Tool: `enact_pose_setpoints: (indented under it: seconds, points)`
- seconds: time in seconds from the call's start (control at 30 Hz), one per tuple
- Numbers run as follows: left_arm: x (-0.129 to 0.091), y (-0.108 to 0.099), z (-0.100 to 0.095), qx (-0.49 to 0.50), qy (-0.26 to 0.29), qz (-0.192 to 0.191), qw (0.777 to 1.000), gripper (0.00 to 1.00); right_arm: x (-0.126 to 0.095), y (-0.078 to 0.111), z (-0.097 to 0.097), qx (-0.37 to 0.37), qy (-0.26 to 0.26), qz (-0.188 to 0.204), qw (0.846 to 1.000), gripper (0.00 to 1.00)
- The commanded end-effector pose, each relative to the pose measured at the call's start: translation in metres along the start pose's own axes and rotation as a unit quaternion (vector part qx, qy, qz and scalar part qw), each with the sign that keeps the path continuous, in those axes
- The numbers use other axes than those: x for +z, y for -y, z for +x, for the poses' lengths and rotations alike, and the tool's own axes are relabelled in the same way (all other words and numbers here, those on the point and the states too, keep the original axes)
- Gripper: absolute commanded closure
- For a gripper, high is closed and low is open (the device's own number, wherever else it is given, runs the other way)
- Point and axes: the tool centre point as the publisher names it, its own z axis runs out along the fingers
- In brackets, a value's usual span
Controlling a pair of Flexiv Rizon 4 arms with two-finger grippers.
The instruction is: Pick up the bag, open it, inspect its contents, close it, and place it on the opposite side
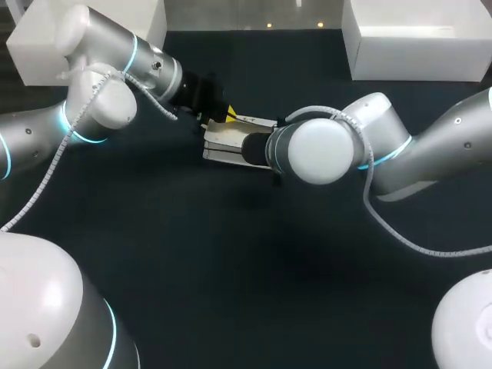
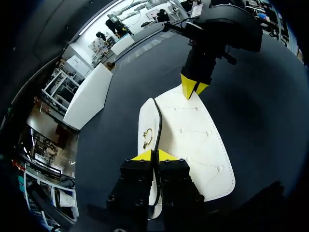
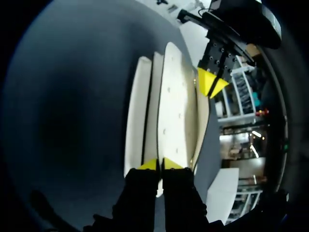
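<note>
A white quilted bag (image 1: 231,143) lies on the dark table (image 1: 231,261) at mid-back, between my two arms. In the left wrist view the bag (image 2: 193,140) shows its flap, a gold ring clasp (image 2: 147,137) and a black edge. My left gripper (image 2: 155,155) is shut on that edge at the near end. My right gripper (image 2: 193,87) pinches the far end. In the right wrist view the right gripper (image 3: 160,164) is shut on a layer of the bag (image 3: 171,111), with the left gripper (image 3: 210,83) across from it. In the head view the right arm (image 1: 319,150) hides its own fingers.
One white box (image 1: 84,31) stands at the back left corner of the table and another white box (image 1: 415,38) at the back right. The dark tabletop stretches in front of the bag towards the robot's base.
</note>
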Motion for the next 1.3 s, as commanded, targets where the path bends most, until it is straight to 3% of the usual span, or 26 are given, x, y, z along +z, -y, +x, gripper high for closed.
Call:
enact_pose_setpoints:
  seconds: [0.03,0.33,0.4,0.47,0.57,0.63,1.3]
  points:
    - [-0.005,-0.010,-0.015,-0.011,-0.026,0.012,1.000,1.00,0.000,0.004,0.005,-0.001,0.000,0.001,1.000,1.00]
    - [-0.005,-0.011,-0.014,-0.025,-0.044,0.027,0.998,1.00,0.000,0.004,0.005,-0.001,0.000,0.001,1.000,1.00]
    - [-0.002,-0.010,-0.009,0.001,-0.037,0.004,0.999,1.00,0.000,0.004,0.005,-0.001,0.000,0.001,1.000,1.00]
    - [0.000,-0.008,-0.004,0.008,-0.038,0.004,0.999,1.00,0.000,0.004,0.005,-0.001,0.000,0.001,1.000,1.00]
    - [0.005,-0.009,0.004,0.017,-0.034,-0.002,0.999,0.78,0.000,0.004,0.005,-0.001,0.000,0.001,1.000,1.00]
    - [0.008,-0.009,0.008,0.022,-0.033,-0.011,0.999,0.71,0.000,0.004,0.005,-0.001,0.000,0.001,1.000,1.00]
    - [0.018,-0.006,0.022,0.077,0.006,-0.012,0.997,0.69,0.000,0.004,0.005,-0.001,0.000,0.001,1.000,1.00]
